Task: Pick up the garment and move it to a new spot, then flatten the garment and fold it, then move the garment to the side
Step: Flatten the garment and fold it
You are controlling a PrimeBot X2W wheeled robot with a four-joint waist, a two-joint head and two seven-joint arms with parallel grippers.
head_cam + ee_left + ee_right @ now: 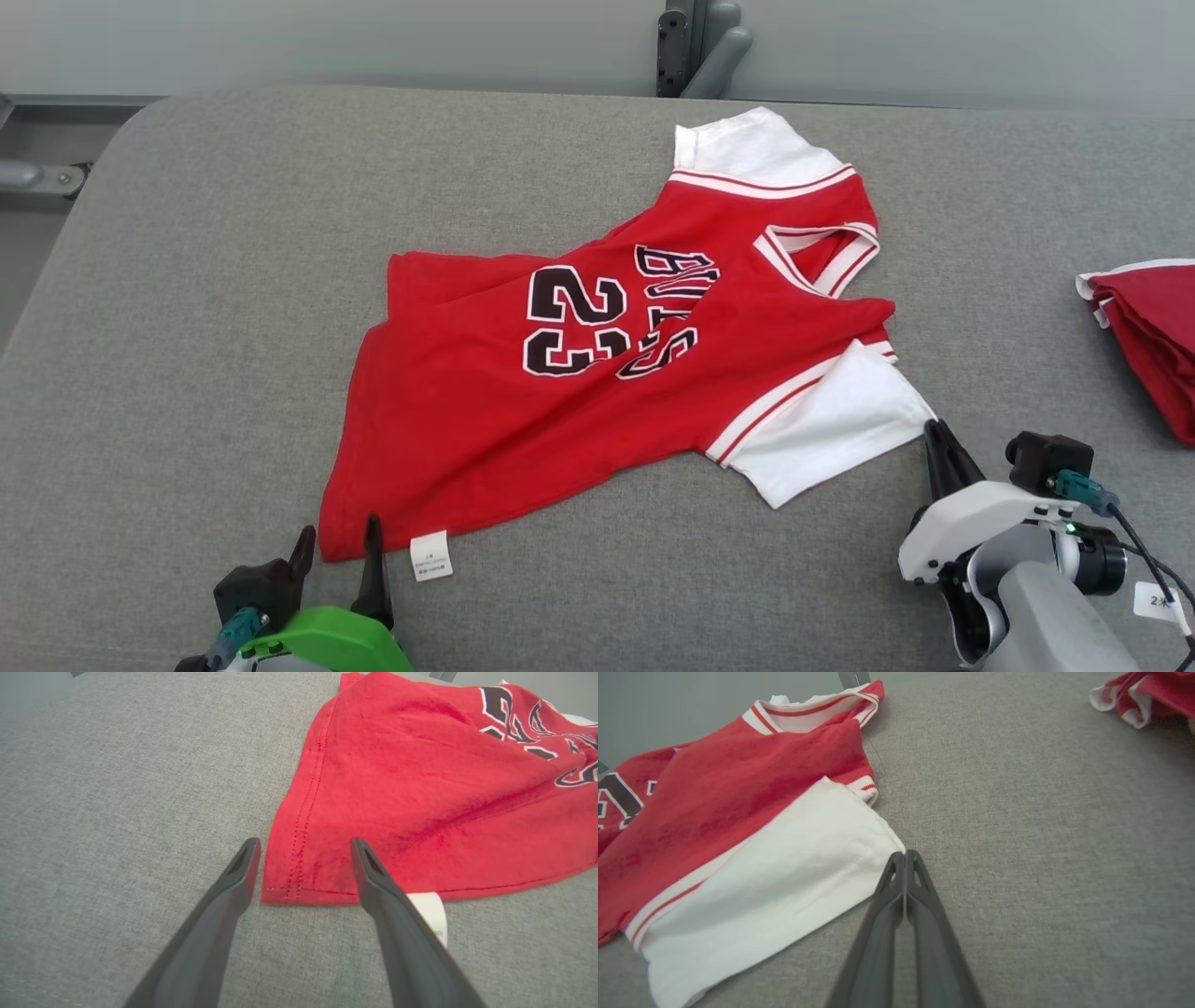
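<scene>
As seen from the head, shows a red shirt spread near the middle of the grey bench, long axis running from the hem at the near left to the collar at the far right. Puts the left pincer wide open at the near hem corner, and the right pincer closed, tip touching the corner of the near white sleeve. Reads "23" and "BULLS" across the chest, turned sideways. Has a small white label at the hem, print too small to read, and a second red garment well apart at the right edge.

From the left wrist: open fingers astride the hem corner, one over bare bench, one over cloth beside the label. Probably needs only to drop and close.

From the right wrist: fingers pressed together right at the sleeve corner. Cannot tell whether any cloth is caught between them.
</scene>
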